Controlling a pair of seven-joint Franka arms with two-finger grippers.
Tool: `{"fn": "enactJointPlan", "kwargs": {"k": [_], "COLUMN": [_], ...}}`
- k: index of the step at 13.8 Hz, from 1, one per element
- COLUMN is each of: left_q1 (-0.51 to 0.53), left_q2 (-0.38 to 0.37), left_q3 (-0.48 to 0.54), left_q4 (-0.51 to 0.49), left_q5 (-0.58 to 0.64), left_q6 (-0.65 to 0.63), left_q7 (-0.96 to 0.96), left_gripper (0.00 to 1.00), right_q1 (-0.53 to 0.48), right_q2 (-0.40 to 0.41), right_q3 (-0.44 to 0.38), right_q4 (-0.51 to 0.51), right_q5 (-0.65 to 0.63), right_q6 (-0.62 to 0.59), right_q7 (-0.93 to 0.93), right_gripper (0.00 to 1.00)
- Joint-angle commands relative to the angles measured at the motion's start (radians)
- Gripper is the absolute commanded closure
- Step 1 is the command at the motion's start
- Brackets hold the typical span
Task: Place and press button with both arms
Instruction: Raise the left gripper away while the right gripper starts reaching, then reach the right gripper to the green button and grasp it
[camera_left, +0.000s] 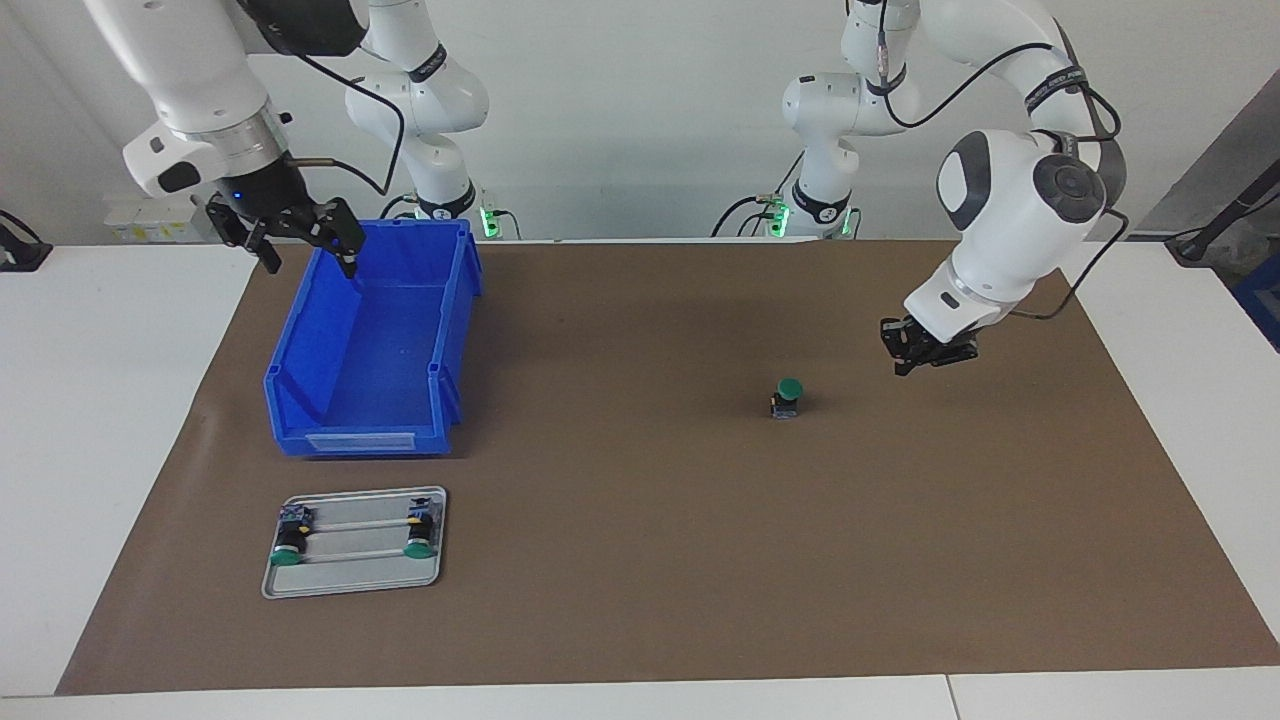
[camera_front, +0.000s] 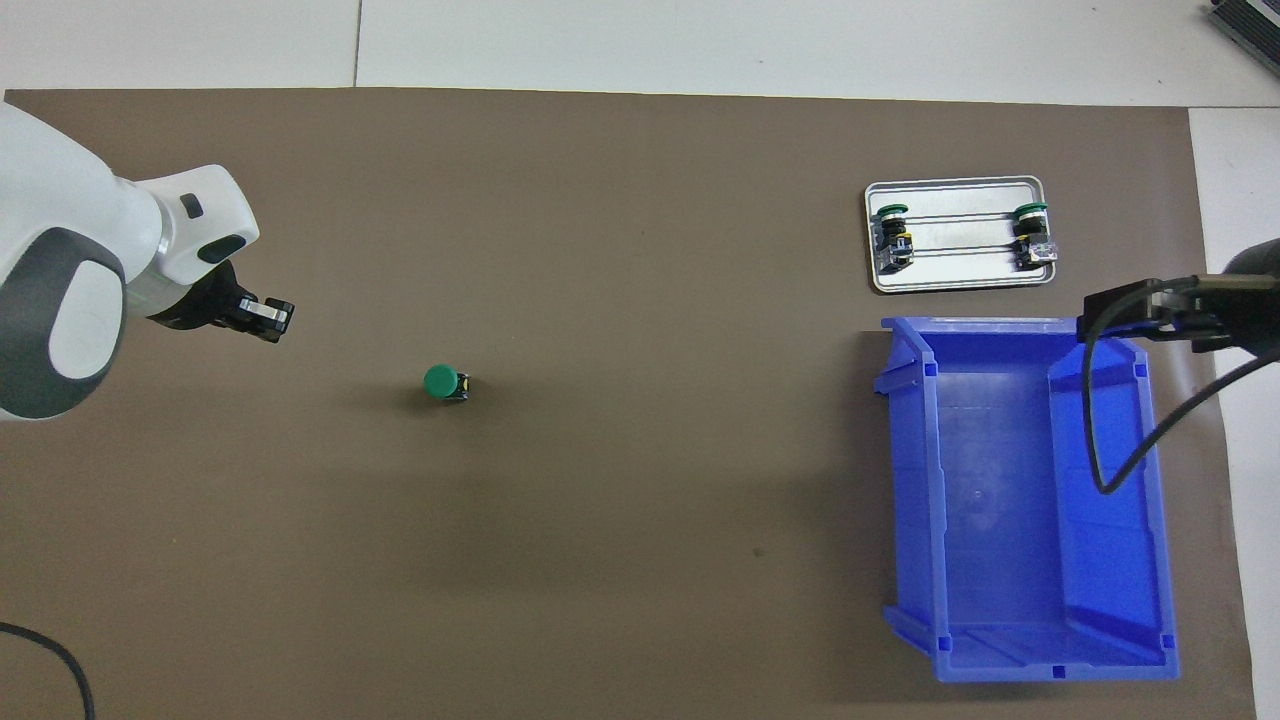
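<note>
Two tools: left tool (camera_left: 912, 357) clenched near button (camera_left: 788, 397), right tool (camera_left: 300, 243) released over bin (camera_left: 330, 400)

Bright even light, soft shadows, sharp

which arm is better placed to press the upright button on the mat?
Left, probably. The left gripper, shut, hangs just beside the button, which stands upright on the mat with its green cap up. The right gripper, open, is over the blue bin at the right arm's end.
</note>
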Motion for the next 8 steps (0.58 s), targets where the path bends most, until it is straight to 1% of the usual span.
{"fn": "enactJointPlan", "kwargs": {"k": [1,2,3,4,6,7,8], "left_q1": [0.011,0.024,0.029,0.029,0.034,0.035,0.035], "left_q2": [0.022,0.027,0.028,0.033,0.031,0.028,0.021], "left_q3": [-0.008,-0.01,-0.008,-0.008,-0.008,-0.007,-0.007], "left_q4": [0.103,0.144,0.181,0.203,0.24,0.252,0.263], "left_q5": [0.047,0.044,0.041,0.044,0.042,0.038,0.039], "left_q6": [-0.126,-0.165,-0.206,-0.24,-0.275,-0.297,-0.311], "left_q7": [0.008,0.005,0.005,0.005,0.002,0.002,-0.001], "left_gripper": [1.0,1.0,1.0,1.0,1.0,1.0,1.0], "right_q1": [0.105,0.155,0.235,0.316,0.445,0.48,0.507], "right_q2": [0.048,0.085,0.128,0.189,0.329,0.384,0.429], "right_q3": [0.015,0.015,0.016,0.015,0.015,0.015,0.019], "right_q4": [0.007,0.013,0.026,0.052,0.117,0.163,0.187], "right_q5": [0.018,0.016,0.015,0.012,0.001,0.01,0.016], "right_q6": [0.096,0.122,0.171,0.234,0.323,0.378,0.435], "right_q7": [0.029,0.099,0.191,0.293,0.476,0.536,0.581], "right_gripper": [0.01,0.01,0.01,0.01,0.01,0.01,0.01]}}
